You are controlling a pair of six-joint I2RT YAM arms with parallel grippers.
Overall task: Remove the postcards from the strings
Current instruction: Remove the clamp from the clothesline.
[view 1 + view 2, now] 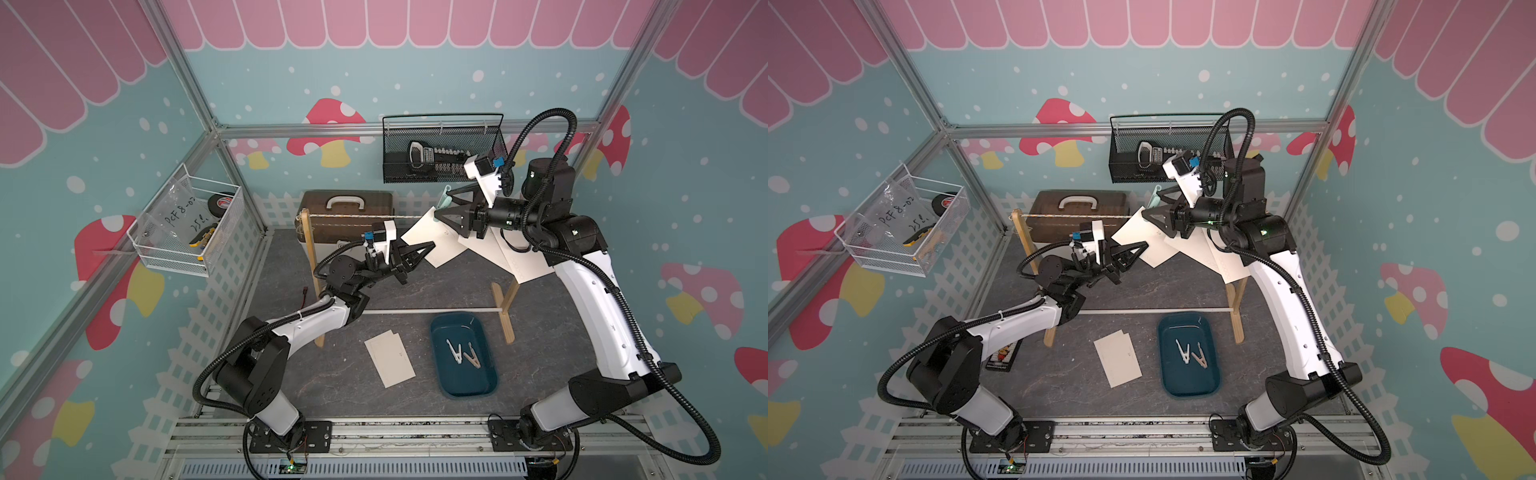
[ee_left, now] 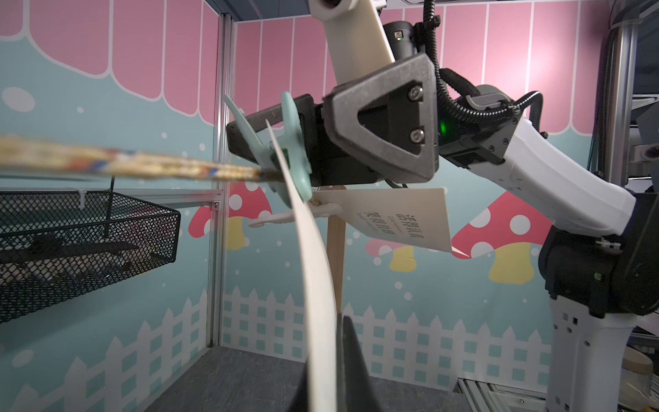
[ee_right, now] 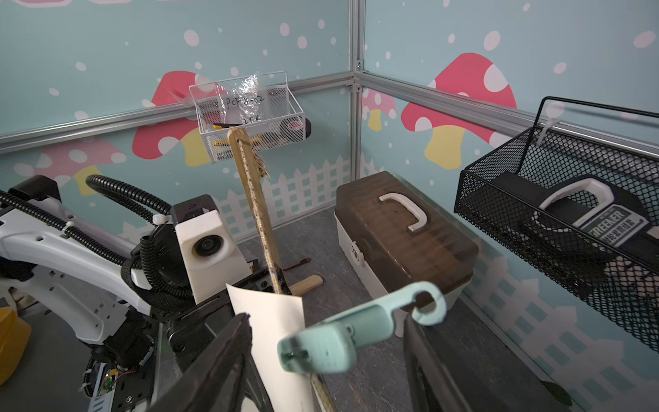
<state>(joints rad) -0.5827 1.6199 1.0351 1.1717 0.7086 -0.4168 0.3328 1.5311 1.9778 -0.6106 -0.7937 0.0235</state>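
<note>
- Top views both start at the left wall, where a white wire basket (image 1: 187,232) hangs with a plastic bag and a tape roll inside.
- Moving in, we reach the left upright (image 1: 308,249) of the wooden stand. From its top the twine (image 1: 357,216) runs taut to the right, passing in front of a brown toolbox (image 1: 374,203).
- Down on the grey table, the stacked postcards (image 1: 390,361) lie flat, two of them slightly offset, just left of the tray.
- Now the busy spot: the left gripper (image 1: 432,246) is clenched on the lower corner of the held postcard (image 1: 417,232). In the left wrist view that card (image 2: 317,271) bows as it rises from the jaws.
- The card's top edge sits at the twine, pinned there by a mint clothespin (image 1: 444,195).
- The right gripper (image 1: 441,204) reaches in from the right with its jaws apart, one on each side of the clothespin (image 3: 331,342). The right wrist view shows a gap on both sides, so nothing is squeezed.
- Below, on the table, the blue tray (image 1: 486,382) holds two pale clothespins (image 1: 457,359), lying side by side.
- Further right, the hanging postcards (image 1: 521,264) slant down, partly hidden behind the right arm.
- Last comes the right upright (image 1: 508,307), standing just beyond the tray.
</note>
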